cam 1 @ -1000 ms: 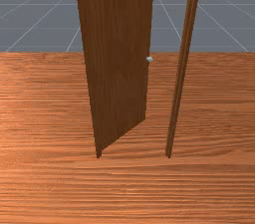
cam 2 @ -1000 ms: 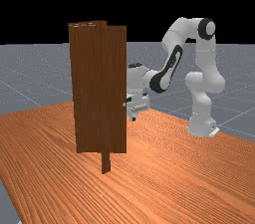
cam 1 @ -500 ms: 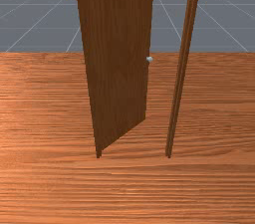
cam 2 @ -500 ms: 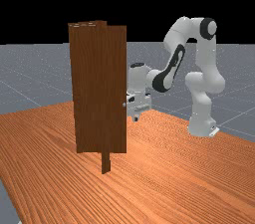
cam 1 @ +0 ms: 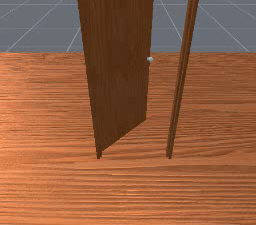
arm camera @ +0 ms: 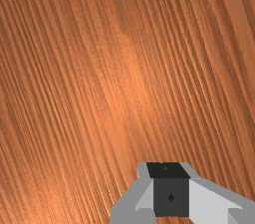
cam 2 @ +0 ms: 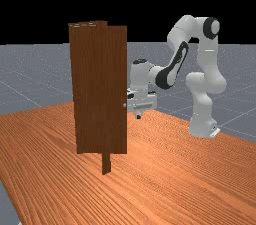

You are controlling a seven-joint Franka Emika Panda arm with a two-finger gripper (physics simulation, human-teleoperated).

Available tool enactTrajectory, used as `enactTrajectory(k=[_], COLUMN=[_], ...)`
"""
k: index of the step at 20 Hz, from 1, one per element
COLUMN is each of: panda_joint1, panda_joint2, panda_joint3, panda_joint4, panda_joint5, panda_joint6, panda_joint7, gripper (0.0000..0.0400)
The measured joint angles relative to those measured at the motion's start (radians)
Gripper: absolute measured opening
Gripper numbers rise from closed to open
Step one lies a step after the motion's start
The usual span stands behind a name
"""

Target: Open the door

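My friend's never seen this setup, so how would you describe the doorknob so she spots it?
In the front view, find the tall brown door panel. On its edge nearest the narrow post sits the doorknob: small, pale and rounded, light grey where panel and post are dark brown wood.

Your arm (cam 2: 207,59) is mostly glossy white, built from smooth, rounded tubes and bulging joints. You can see a black ring around the grey disc (cam 2: 212,27) at its elbow, a long black strip (cam 2: 181,59) along the forearm, and a broad black band farther down. The white gripper (cam 2: 138,116) carries a small black patch, and your base (cam 2: 202,128) is white too.
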State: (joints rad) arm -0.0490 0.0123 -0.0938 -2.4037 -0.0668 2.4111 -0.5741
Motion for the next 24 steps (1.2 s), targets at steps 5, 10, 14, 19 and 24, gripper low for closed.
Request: enactTrajectory(k=[5,10,14,19,24], panda_joint1=[0.154,0.21,0.231,0.201,0.151], panda_joint2=[0.023,0.06,0.25,0.346,0.324], panda_joint3=[0.148,0.18,0.149,0.153,0.166], panda_joint4=[0.037,0.09,0.366,0.506,0.485], panda_joint5=[0.011,-0.091,-0.142,-0.077,-0.068], panda_joint6=[-0.033,-0.067,-0.166,-0.149,-0.156], panda_joint7=[0.53,0.383,0.384,0.314,0.092], gripper=[0.0,0.0,0.0,0.0,0.0])
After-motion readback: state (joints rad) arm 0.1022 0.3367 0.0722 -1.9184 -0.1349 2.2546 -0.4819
